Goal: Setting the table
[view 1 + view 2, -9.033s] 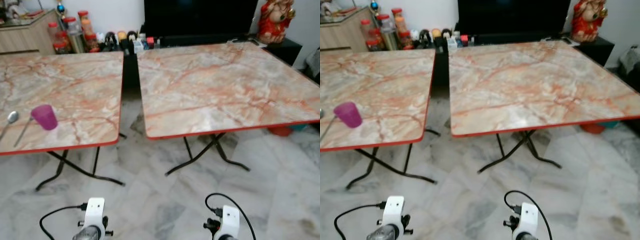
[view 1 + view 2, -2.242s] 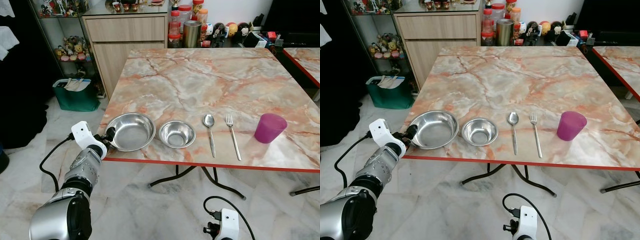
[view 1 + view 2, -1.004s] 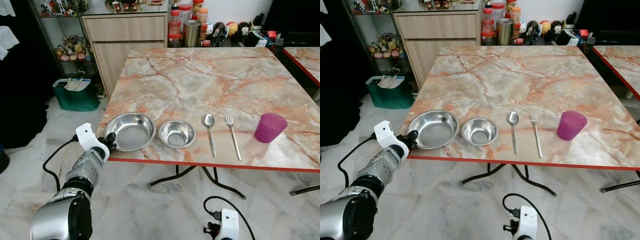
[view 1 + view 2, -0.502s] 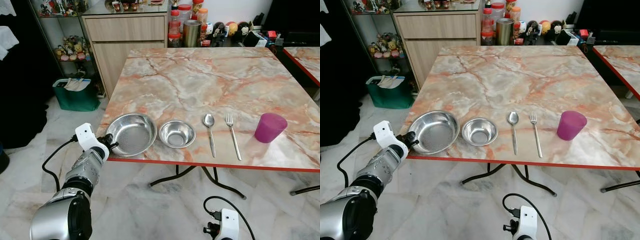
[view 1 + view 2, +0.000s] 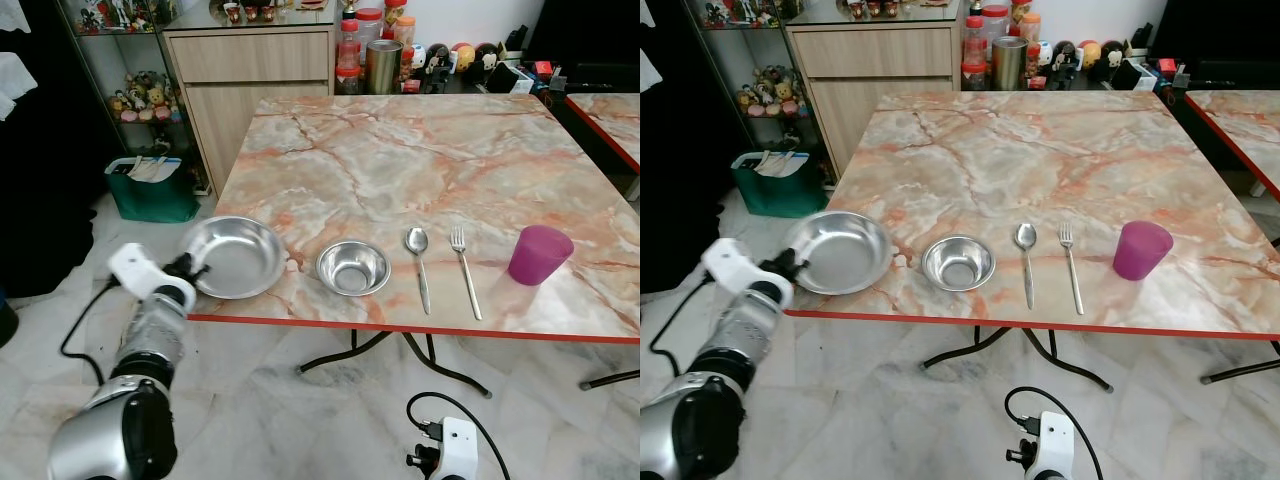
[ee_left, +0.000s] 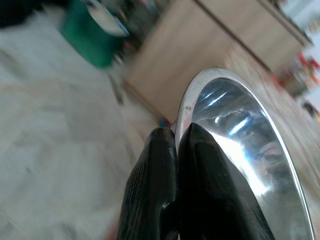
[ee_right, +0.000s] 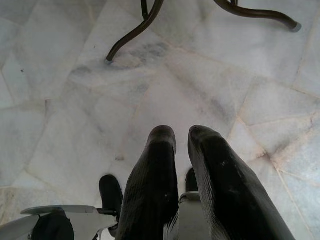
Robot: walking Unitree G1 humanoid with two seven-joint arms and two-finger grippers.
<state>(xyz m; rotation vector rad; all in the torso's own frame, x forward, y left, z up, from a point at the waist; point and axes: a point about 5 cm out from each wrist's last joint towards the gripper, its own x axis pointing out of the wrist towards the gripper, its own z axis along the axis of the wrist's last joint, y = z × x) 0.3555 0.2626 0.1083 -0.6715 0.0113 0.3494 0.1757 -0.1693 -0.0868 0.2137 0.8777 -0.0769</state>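
Nearest, the right gripper [image 7: 182,150] hangs idle over the floor, its fingers slightly apart with nothing between them. The left gripper [image 6: 176,142] is closed on the near rim of the plate [image 5: 232,256], one finger under the rim and one over it, as the left wrist view shows. The plate sits at the table [image 5: 400,150] corner, its gripped edge overhanging slightly; whether it is lifted or resting cannot be told.

Beyond the gripper, along the front edge and away from it in order, lie the bowl [image 5: 352,267], just beside the plate, then the spoon [image 5: 419,266], the fork [image 5: 464,271] and, farthest, the cup [image 5: 539,254]. All four lie apart from one another and untouched.

Judgement: the task is at an early stage. One piece is in hand; none appears placed in a finished setting. Four pieces remain to be moved. Further off, a cabinet [image 5: 255,70] stands behind the table.
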